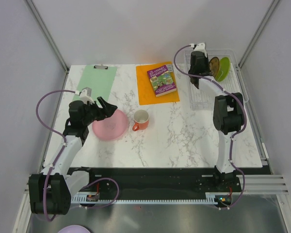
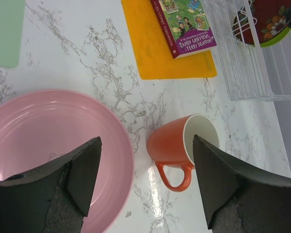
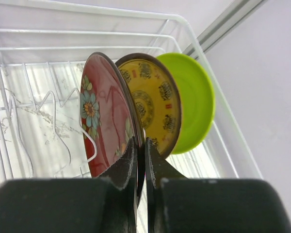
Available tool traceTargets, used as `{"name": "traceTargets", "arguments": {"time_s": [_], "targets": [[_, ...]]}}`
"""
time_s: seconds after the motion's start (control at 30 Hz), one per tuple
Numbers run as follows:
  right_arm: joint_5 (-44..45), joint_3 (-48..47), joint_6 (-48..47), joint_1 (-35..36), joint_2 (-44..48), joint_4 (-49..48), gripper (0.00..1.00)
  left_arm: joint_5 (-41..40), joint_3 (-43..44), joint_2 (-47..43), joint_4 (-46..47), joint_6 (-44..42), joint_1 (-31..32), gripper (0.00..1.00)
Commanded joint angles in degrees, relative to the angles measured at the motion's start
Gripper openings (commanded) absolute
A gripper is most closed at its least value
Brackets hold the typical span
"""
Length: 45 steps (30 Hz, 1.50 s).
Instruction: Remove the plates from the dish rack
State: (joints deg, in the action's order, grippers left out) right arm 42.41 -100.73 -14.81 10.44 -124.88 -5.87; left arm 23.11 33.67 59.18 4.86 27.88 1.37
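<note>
The dish rack [image 1: 203, 94] stands at the back right with three plates upright in it. In the right wrist view the dark red patterned plate [image 3: 99, 116] is on the left, the brown-and-yellow plate [image 3: 153, 102] behind it, and the lime green plate [image 3: 191, 97] beyond. My right gripper [image 3: 141, 143] is shut on the red plate's rim; from above it [image 1: 200, 73] hangs over the rack. The pink plate [image 1: 109, 125] lies flat on the table. My left gripper [image 2: 145, 145] hovers open over the pink plate's [image 2: 43, 131] right edge, holding nothing.
An orange-and-white mug [image 1: 141, 119] stands just right of the pink plate. A book [image 1: 161, 79] lies on an orange mat [image 1: 148, 92] at the back centre, with a green clipboard [image 1: 98, 80] at the back left. The rack's wire wall [image 3: 87, 34] surrounds the plates.
</note>
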Motion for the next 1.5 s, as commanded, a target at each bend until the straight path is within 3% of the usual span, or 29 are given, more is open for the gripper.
{"name": "traceTargets", "arguments": {"time_s": [0.0, 0.2, 0.33, 0.57, 0.77, 0.97, 1.27, 1.47], "targets": [[10.23, 1.23, -6.90, 0.20, 7.80, -10.56, 0.00, 1.32, -0.10, -2.31, 1.20, -0.98, -0.05, 0.82], [10.67, 4.13, -5.50, 0.46, 13.51, -9.69, 0.00, 1.32, 0.17, -4.86, -0.47, -0.98, -0.05, 0.82], [8.75, 4.40, -1.37, 1.42, 18.51, -4.08, 0.00, 1.76, 0.17, -6.35, -0.91, -0.37, -0.05, 0.82], [-3.19, 7.29, 13.74, 5.99, 28.10, 9.89, 0.00, 2.99, -0.36, -7.32, -0.56, 0.77, -0.05, 0.83], [-17.17, 12.91, 22.25, 12.58, 35.22, 15.96, 0.00, 3.17, -1.50, -8.02, 0.06, 1.30, -0.05, 0.83], [-30.97, 20.64, 30.79, 17.86, 40.76, 15.28, 0.00, 4.13, -2.82, -8.11, 2.34, 2.88, 0.04, 0.83], [-40.38, 29.09, 41.87, 25.15, 42.18, 6.85, 0.00, 5.98, -5.89, -9.96, 6.82, 6.57, 0.48, 0.83], [-42.24, 31.29, 46.61, 30.08, 40.77, 1.39, 0.00, 5.89, -7.92, -10.31, 9.20, 7.10, 0.92, 0.83]]}}
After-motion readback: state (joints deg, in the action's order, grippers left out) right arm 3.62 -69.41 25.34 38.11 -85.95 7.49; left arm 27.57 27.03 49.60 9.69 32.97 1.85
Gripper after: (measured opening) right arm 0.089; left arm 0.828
